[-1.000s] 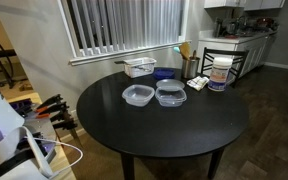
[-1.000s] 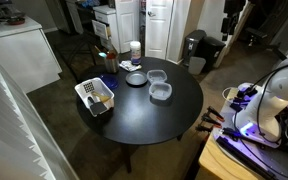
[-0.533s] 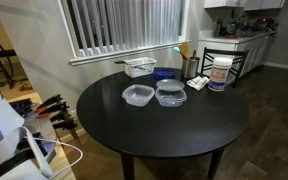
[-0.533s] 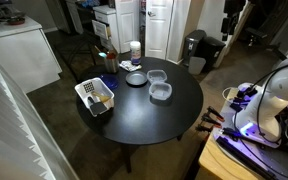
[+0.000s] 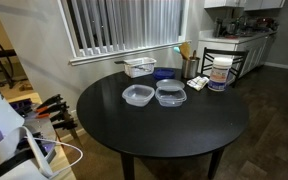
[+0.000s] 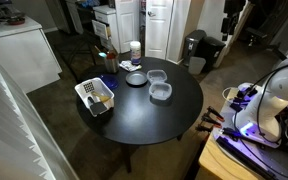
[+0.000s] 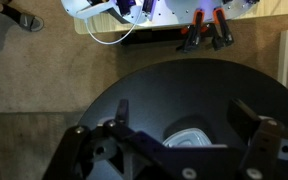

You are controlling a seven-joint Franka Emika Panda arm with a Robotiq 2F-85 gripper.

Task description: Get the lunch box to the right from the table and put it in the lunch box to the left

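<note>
The greyish, flatter lunch box to the right (image 5: 170, 94) sits on the round black table (image 5: 174, 132), touching nothing, beside the pale-rimmed lunch box to the left (image 5: 137, 95). In an exterior view they show as the farther box (image 6: 158, 76) and the nearer box (image 6: 161, 92). In the wrist view my gripper (image 7: 184, 112) is open and empty, high above the table (image 7: 164, 85). One clear container (image 7: 194, 138) shows between the fingers, partly hidden by the gripper body; I cannot tell which one it is.
A white basket (image 5: 139, 67), a blue bowl (image 5: 164, 72), a utensil holder (image 5: 189, 66) and a white canister (image 5: 219, 72) stand along the table's far edge. Cables lie on the wooden desk by the robot base, and clamps grip the desk's edge.
</note>
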